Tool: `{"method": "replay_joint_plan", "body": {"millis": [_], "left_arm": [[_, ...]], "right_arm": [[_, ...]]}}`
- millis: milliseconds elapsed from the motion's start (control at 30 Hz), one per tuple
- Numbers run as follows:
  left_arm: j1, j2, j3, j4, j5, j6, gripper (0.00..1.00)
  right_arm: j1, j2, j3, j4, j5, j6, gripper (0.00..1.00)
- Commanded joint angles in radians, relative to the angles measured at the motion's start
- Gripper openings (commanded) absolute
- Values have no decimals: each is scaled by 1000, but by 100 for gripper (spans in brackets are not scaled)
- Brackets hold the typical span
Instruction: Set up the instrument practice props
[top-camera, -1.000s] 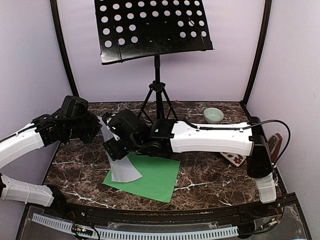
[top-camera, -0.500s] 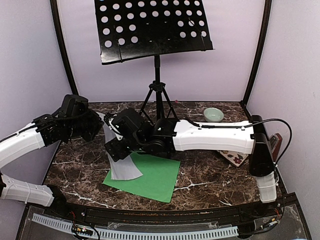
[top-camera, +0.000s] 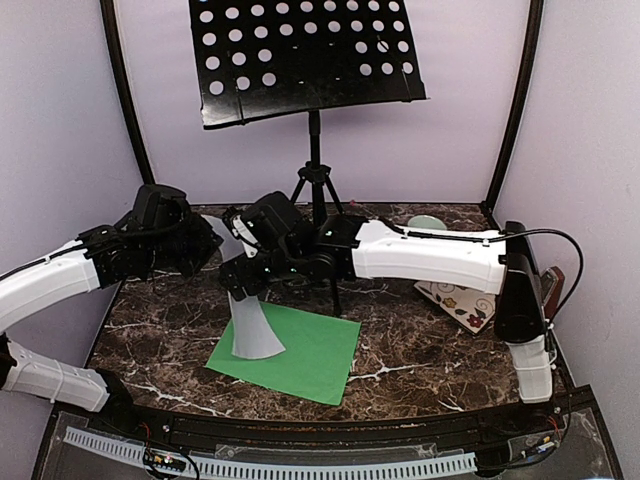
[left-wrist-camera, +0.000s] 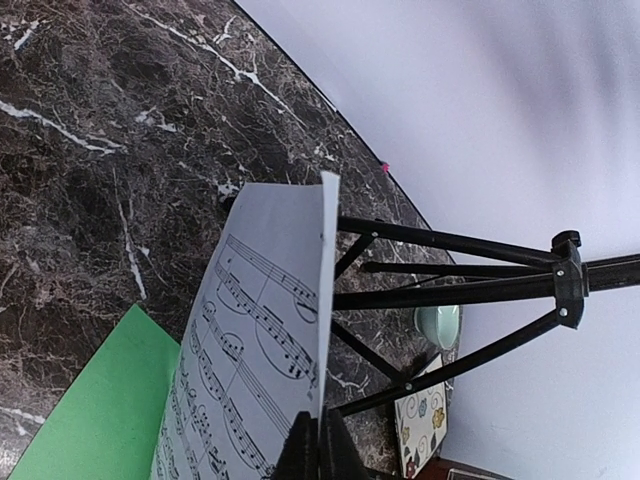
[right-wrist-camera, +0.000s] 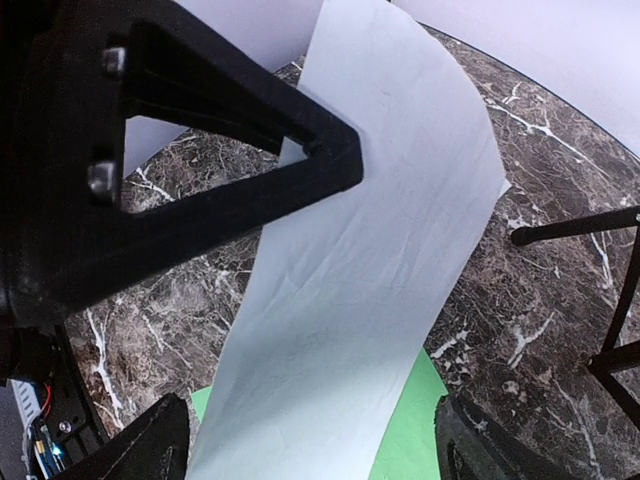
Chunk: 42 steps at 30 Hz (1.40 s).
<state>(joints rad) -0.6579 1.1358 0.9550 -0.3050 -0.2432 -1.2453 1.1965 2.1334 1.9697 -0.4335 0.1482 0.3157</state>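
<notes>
A white music sheet (top-camera: 252, 325) stands curled on its lower edge, which rests on the green music sheet (top-camera: 300, 355). My left gripper (top-camera: 220, 240) is shut on its upper edge. In the left wrist view the fingers (left-wrist-camera: 315, 450) pinch the printed white sheet (left-wrist-camera: 250, 330). My right gripper (top-camera: 245, 285) straddles the sheet. In its own view the right gripper (right-wrist-camera: 320, 450) is open wide, with the blank back of the white sheet (right-wrist-camera: 370, 250) hanging between the fingertips. The black perforated music stand (top-camera: 300, 60) rises at the back on tripod legs (top-camera: 318, 195). The reddish-brown metronome (top-camera: 553, 288) peeks out behind the right arm.
A square floral plate (top-camera: 455, 300) lies at the right under my right forearm. A pale-green bowl (top-camera: 425, 222) sits behind that arm, mostly hidden. Purple walls close in the marble table (top-camera: 150, 330) at the back and on both sides.
My left gripper carried the sheet's top edge up and rightward, so the sheet stands more upright. My right gripper opened wider and moved toward the back, uncovering more of the plate.
</notes>
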Motion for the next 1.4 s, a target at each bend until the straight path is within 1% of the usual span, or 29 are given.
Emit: {"method": "replay_joint_plan", "body": {"millis": [0,100,133,200,300,400,500,567,633,700,767,867,900,967,1100,1167,1200,1267,1367], "left_arm": [[-15,2,41,34,6,23,2],[-19,10,43,19,-2,9,2],[-19,10,42,10,-11,4,2],[-21,13,39,6,-21,-10,2],[-24,21,38,7,-23,-23,2],[-25,30,40,21,-19,-27,2],[-25,34,43,31,-19,-24,3],[-25,31,43,38,-23,-12,7],[-25,20,38,45,-34,15,23],[-26,5,30,62,-35,67,34],[-25,-23,14,77,-38,106,49],[-25,-63,-14,123,-27,196,64],[-25,-77,-20,132,-25,226,70],[-23,-109,-39,145,-28,276,78],[-17,-184,-90,254,39,436,89],[-14,-222,-111,325,120,569,92],[-13,-241,-117,351,182,665,94],[-12,-266,-107,351,254,795,99],[-12,-264,-54,263,333,949,99]], "right_arm": [[6,39,83,-28,18,23,83],[12,84,155,-95,97,23,72],[15,86,163,-110,123,22,69],[22,73,150,-113,168,23,59],[25,37,105,-87,209,27,40],[25,24,80,-81,219,25,22],[20,16,69,-89,212,28,0],[10,-4,43,-76,194,38,0],[3,-56,-25,-28,169,36,0],[-1,-121,-97,51,140,18,0],[-8,-185,-170,116,117,1,0],[-27,-272,-258,177,66,-24,0],[-36,-308,-284,191,50,-28,0],[-59,-364,-351,224,7,-38,0],[-104,-477,-466,296,-84,-71,0],[-125,-518,-500,277,-102,-119,0],[-134,-530,-503,249,-111,-142,0],[-151,-549,-499,178,-125,-186,0],[-160,-586,-491,56,-125,-250,0]]}}
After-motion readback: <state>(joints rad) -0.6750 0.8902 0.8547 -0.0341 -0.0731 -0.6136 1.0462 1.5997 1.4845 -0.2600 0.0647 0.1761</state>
